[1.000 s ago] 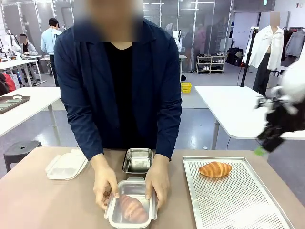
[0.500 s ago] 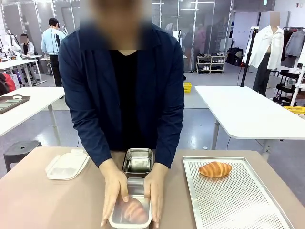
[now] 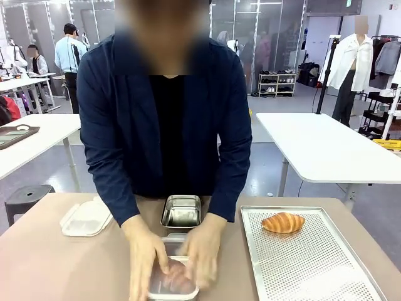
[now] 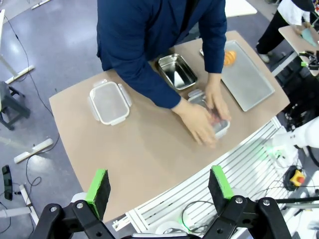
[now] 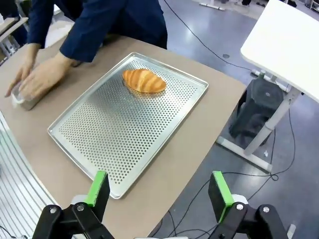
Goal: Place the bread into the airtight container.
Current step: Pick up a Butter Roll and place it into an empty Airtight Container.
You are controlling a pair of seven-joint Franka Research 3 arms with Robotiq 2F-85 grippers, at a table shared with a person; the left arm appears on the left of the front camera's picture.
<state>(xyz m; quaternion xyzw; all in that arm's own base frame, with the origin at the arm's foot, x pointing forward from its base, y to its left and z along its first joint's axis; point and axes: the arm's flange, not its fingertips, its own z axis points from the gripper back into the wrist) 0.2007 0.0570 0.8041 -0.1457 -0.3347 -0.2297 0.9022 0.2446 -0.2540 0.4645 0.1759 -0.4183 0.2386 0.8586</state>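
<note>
Both claws stand open, gripping nothing. The left claw (image 4: 158, 185) is high above the worktop (image 4: 134, 154), and the right claw (image 5: 157, 188) is raised short of the near corner of the tray (image 5: 114, 139). One bread (image 3: 177, 282) lies in the clear container (image 3: 190, 292), with a person's one hand (image 3: 145, 257) and other hand (image 3: 203, 251) on top of it. A croissant (image 3: 282, 222) sits on the tray.
</note>
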